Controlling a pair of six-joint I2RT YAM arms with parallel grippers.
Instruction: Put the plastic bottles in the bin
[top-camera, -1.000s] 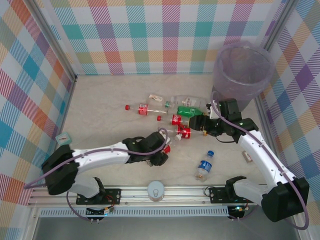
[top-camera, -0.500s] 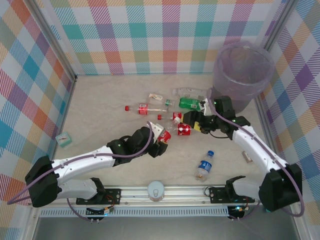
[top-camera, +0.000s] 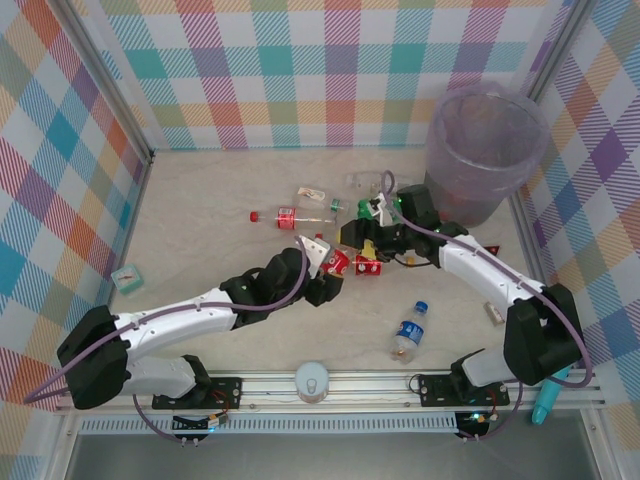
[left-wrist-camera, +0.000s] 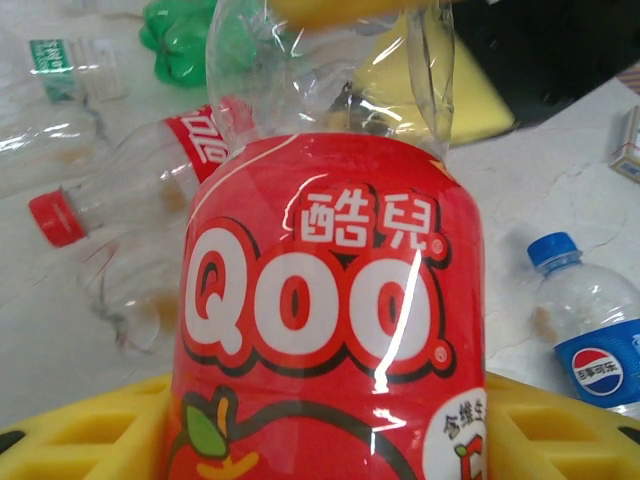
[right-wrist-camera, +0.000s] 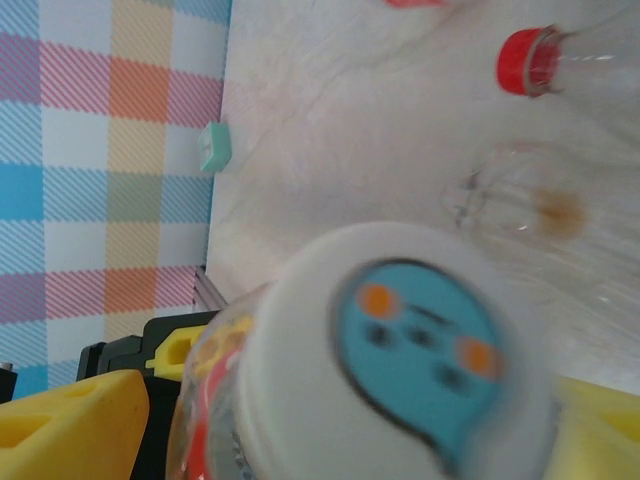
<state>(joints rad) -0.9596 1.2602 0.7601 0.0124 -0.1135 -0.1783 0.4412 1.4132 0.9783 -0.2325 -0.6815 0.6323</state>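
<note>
We see the left fingers (left-wrist-camera: 95, 428) clamped on either side of a red Qoo bottle (left-wrist-camera: 330, 320). Its long axis runs straight out from the wrist, the clear neck end leading. The right fingers (right-wrist-camera: 70, 420) are open around the same white-topped bottle (right-wrist-camera: 400, 350), its round top facing the wrist camera, so only the left arm is loaded.

From above, the bin (top-camera: 486, 150) stands at the far right corner of the table (top-camera: 200, 200), and the held bottle sits near the middle of the table, to its left and nearer to us. The right arm (top-camera: 480, 275) is the closer of the two. We judge it has a short swing up and rightward to the rim, while the left arm (top-camera: 190, 315) would have to reach across the bottle pile and past the right arm.

We cannot tell what lies inside the bin through its cloudy wall.

Loose on the table:
- a red-capped bottle (top-camera: 285, 215);
- a green bottle (top-camera: 366, 208), beside the right wrist;
- clear bottles (top-camera: 315, 194) behind them;
- a Pepsi bottle (top-camera: 407, 335), alone, nearer the right arm's base.

A teal cube (top-camera: 127, 279) sits by the left wall.
</note>
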